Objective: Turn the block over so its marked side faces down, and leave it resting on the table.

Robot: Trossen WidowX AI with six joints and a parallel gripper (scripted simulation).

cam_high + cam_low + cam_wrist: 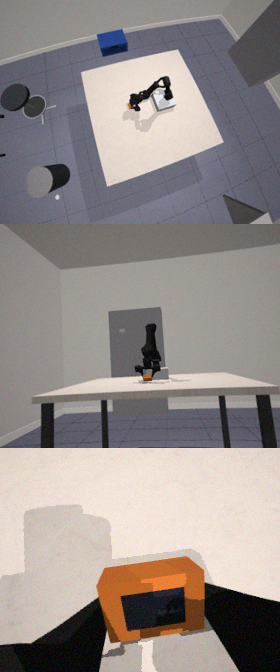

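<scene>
- Gripper [150,620]: clenched on the orange block [152,598]; the two black fingers bear on its left and right sides; the wrist view shows one finger on each side of the block.
- Orange block: held between the fingers near the middle of the worktop [147,147], a little toward its left edge in the top view; only a small orange patch [130,106] shows beside the gripper [135,103] there.
- Marked side: a dark navy rectangular panel [154,608] on one block face; this face is turned toward the wrist camera; the block sits slightly tilted in that view.
- Height: in the exterior view the block [147,376] is at or just above the table surface [206,382]; contact with the surface cannot be determined.
- Arm [151,349]: rises from a pale grey base plate [163,103] near the centre of the worktop; folds down toward the block.
- Shadows [65,548]: grey shadows of arm and block lie on the worktop beside the block.
</scene>
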